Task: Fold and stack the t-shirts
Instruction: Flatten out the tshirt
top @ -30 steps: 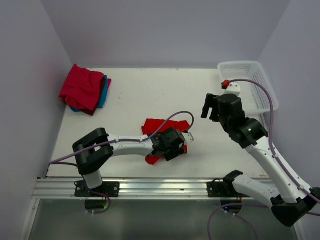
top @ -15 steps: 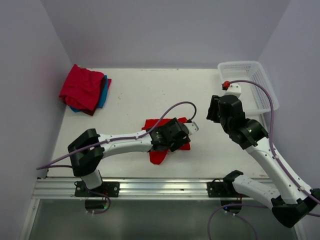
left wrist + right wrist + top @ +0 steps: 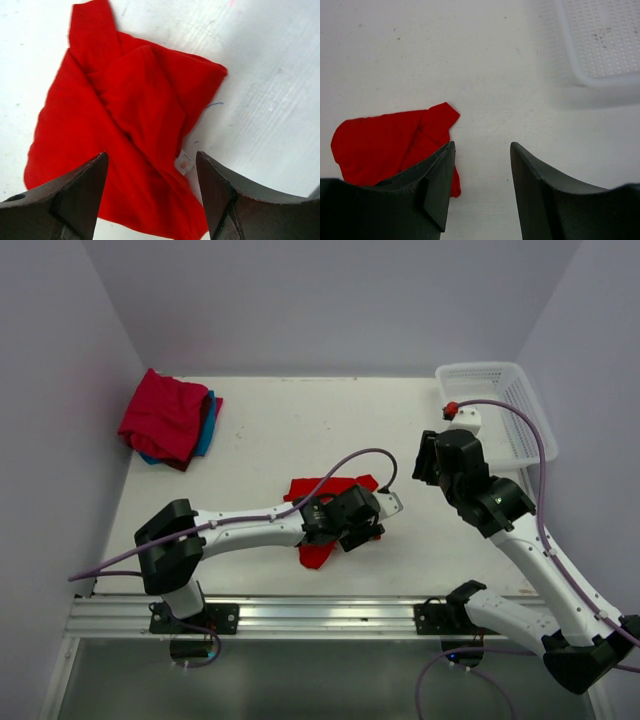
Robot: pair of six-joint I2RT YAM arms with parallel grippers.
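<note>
A bright red t-shirt lies crumpled in an uneven heap near the table's front middle. In the left wrist view the red t-shirt shows a white label at its lower right edge. My left gripper hovers over its right part, open, its fingers straddling the cloth without holding it. A crimson-pink t-shirt rests on a teal-blue t-shirt at the back left. My right gripper hangs open and empty over bare table right of the red t-shirt.
A white mesh basket stands at the back right corner; in the right wrist view the basket's rim lies beyond the fingers. Walls close the table on the left, back and right. The left arm's purple cable loops over the red shirt.
My left gripper has risen higher over the red t-shirt. Both grippers' jaws have narrowed, the right one more, and the right gripper shifted slightly.
</note>
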